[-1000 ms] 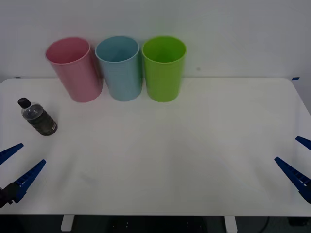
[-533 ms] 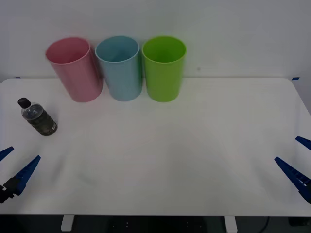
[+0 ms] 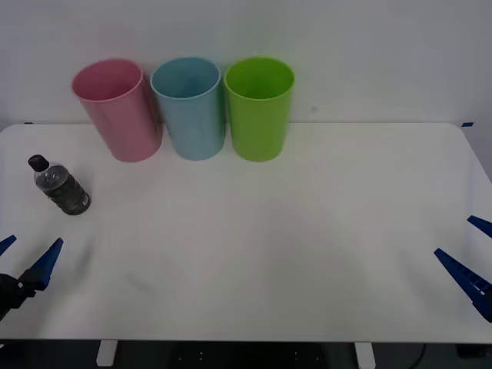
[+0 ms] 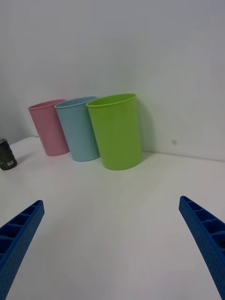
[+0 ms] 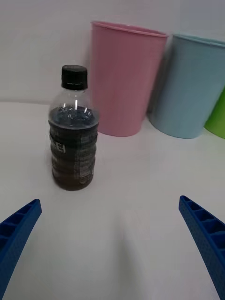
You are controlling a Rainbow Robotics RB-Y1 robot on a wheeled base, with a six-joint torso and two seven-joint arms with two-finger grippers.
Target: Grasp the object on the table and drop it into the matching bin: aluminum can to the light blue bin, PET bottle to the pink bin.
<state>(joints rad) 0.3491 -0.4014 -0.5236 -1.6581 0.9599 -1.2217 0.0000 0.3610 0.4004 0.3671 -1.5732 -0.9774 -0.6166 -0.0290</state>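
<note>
Taking the pink bin [image 3: 117, 108] as the landmark and reading leftward-first: the left end effector [image 3: 23, 260] sits low at the table's [image 3: 307, 231] near left corner, well in front of and to the left of that bin, its blue fingers spread wide and released, holding nothing. It seems placed so that the PET bottle [image 3: 61, 187] lies just ahead of the open gap, lined up for a straight reach; part of the end effector is cut off by the frame edge in the front view. The bottle stands upright on the table, in front of the pink bin and to its left, apart from it, black cap up. In the left wrist view the bottle [image 5: 73, 131] stands between the two spread fingers but well beyond their tips, with the pink bin [image 5: 125, 77] behind it. The label print on the bottle is too small to read. Just right of the pink bin stands the light blue bin [image 3: 190, 106], close enough that they may touch, though the gap is hard to judge. Next comes a lime green bin [image 3: 259, 107]. All three back against the wall, likely to leave reaching room in front. Far right of the pink bin, the right end effector [image 3: 470, 257] waits at the table's near right corner, open and empty, partly cut off.
</note>
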